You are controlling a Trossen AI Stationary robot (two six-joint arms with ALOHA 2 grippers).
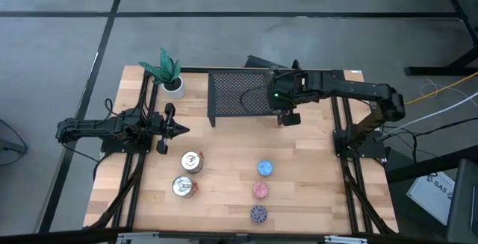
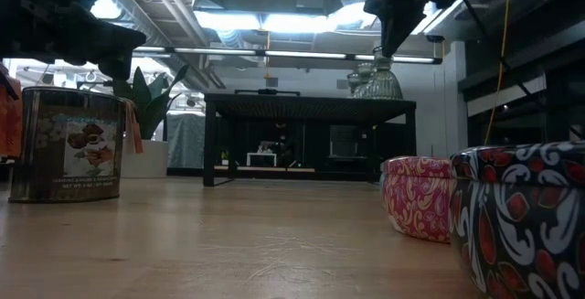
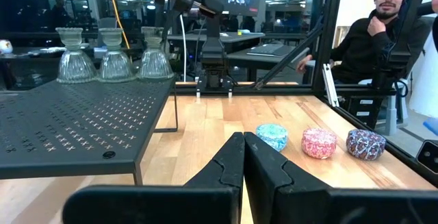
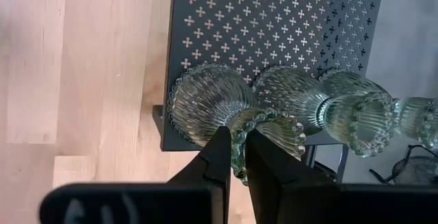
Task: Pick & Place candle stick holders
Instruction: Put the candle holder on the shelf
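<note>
Right gripper [image 4: 237,157] over the right edge of the black mesh rack [image 1: 237,93], fingers pinched on the beaded rim of a green glass holder [image 4: 226,111] standing at the rack's corner. Two more green glass holders [image 4: 328,101] lined up beside it on the rack top, all three in a row, touching or nearly so, seen from across the table as clear ribbed cups [image 3: 113,53]. Left gripper [image 1: 178,130] waiting raised over the left side of the table, fingers shut tight on nothing, pointing toward the middle. Just ahead of it, two silvery holders [image 1: 192,161] with orange marks standing one behind the other on the wood, the second [image 1: 183,186] nearer the front edge. Blue holder [image 1: 265,169], pink holder [image 1: 260,191] and purple holder [image 1: 258,214] in a short line right of centre, near each other but apart. White pot with a green plant [image 1: 172,80] at the back left corner, beside the rack. Person seated beyond the table [image 3: 383,32]
</note>
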